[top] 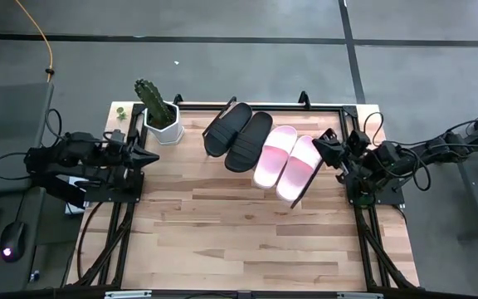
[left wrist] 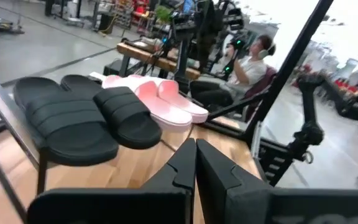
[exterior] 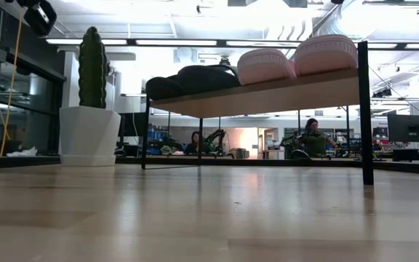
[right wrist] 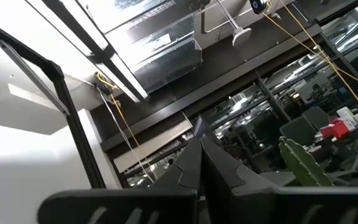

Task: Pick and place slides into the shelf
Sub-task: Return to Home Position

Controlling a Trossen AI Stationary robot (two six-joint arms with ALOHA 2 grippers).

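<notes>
Two black slides (top: 228, 129) (top: 250, 141) and two pale pink slides (top: 274, 155) (top: 299, 169) lie side by side, soles down, on the slanted wooden shelf (exterior: 268, 96) at the table's far middle. The left wrist view shows them from the shelf's left end: the black ones (left wrist: 67, 121) nearer, the pink ones (left wrist: 166, 102) beyond. My left gripper (top: 154, 155) is shut and empty at the table's left edge, pointing level toward the shelf. My right gripper (top: 322, 139) is shut and empty just off the shelf's right end, beside the right pink slide, tilted upward.
A cactus in a white pot (top: 158, 112) stands at the table's far left corner, next to the shelf's left end. The wooden tabletop (top: 247, 232) stretches bare from the shelf to the near edge. People sit at desks (exterior: 311, 135) in the room beyond.
</notes>
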